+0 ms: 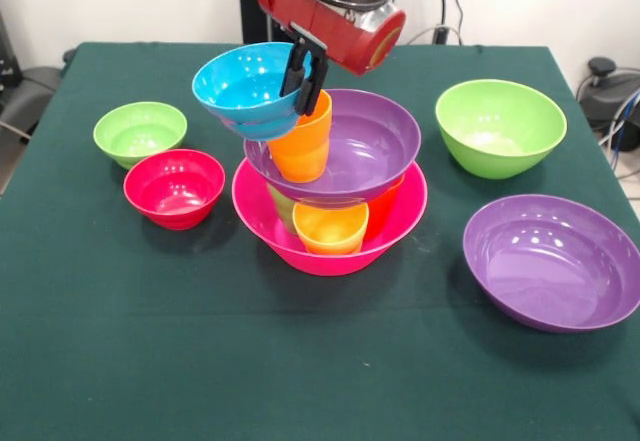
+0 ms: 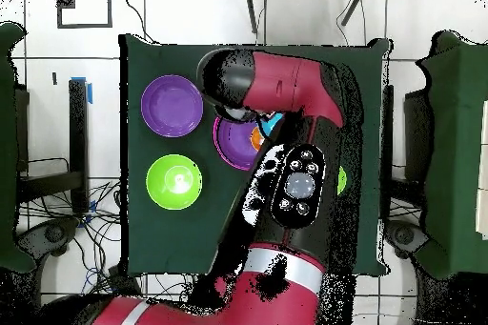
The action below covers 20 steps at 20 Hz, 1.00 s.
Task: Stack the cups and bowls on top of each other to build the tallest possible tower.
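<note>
On the green tablecloth point(image 1: 120, 341), frame centre, the gripper point(image 1: 306, 73) is closed on the tilted blue bowl's point(image 1: 240, 86) rim; white wall point(image 1: 120, 1) behind.

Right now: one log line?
gripper: shut on blue bowl | above orange cup | tower: pink base, purple bowl

Cups and bowls: no print, label or number can be read.
Robot arm: no legible brand or marking.
Desk point(image 1: 120, 361): plain green cloth, no signs.
</note>
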Available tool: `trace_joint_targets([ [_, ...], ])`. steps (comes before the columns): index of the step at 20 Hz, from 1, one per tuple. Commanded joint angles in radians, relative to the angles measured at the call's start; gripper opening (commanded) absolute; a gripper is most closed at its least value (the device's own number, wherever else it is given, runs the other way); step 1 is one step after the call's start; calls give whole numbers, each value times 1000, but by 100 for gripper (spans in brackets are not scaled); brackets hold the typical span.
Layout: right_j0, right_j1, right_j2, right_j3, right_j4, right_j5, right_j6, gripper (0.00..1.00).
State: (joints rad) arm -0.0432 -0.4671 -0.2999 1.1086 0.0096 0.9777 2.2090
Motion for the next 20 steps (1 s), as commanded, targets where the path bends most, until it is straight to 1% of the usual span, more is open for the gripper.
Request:
trace_joint_targets([
  [1, 52, 22, 27, 74, 12, 62, 186, 0],
  [11, 70, 27, -1, 67, 27, 86, 186, 0],
  [20, 91, 26, -39, 96, 39, 110, 202, 0],
])
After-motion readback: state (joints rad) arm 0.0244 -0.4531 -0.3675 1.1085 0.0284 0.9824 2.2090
